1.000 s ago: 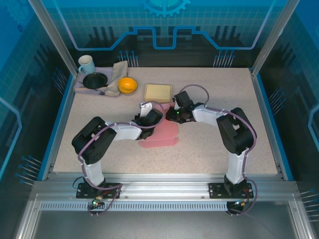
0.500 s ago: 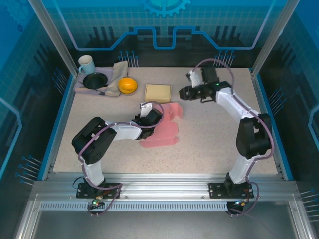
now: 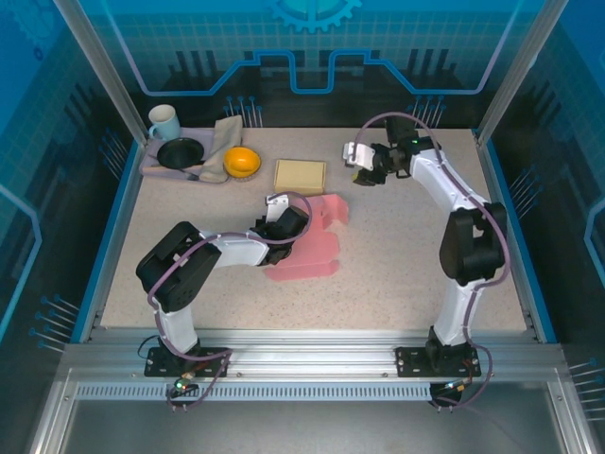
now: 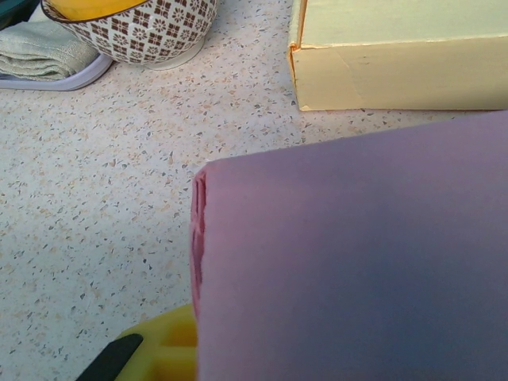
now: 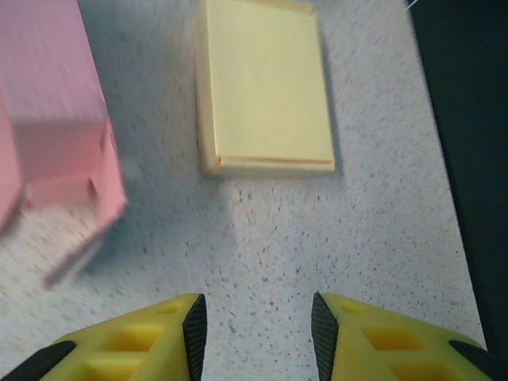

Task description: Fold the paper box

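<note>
The pink paper box (image 3: 317, 248) lies partly folded at mid-table, one flap raised toward the back. My left gripper (image 3: 283, 222) sits at the box's left edge and is shut on it. In the left wrist view the pink box wall (image 4: 357, 254) covers the jaws, and only one yellow finger (image 4: 159, 353) peeks out beside it. My right gripper (image 3: 357, 163) hovers at the back right, apart from the box, open with nothing between its fingers. In the right wrist view that gripper (image 5: 258, 333) is over bare table, with the pink box (image 5: 55, 135) at the left.
A flat yellow box (image 3: 300, 176) lies just behind the pink one, also seen as a yellow box (image 5: 266, 87) ahead of the right fingers. A tray (image 3: 151, 170) at the back left holds a mug (image 3: 164, 121), black bowl (image 3: 180, 152) and cloth (image 3: 220, 142). An orange bowl (image 3: 242, 162) stands beside it.
My right gripper has left the pink box, swung up to the back right of the table and opened. The left arm and the box have stayed put.
</note>
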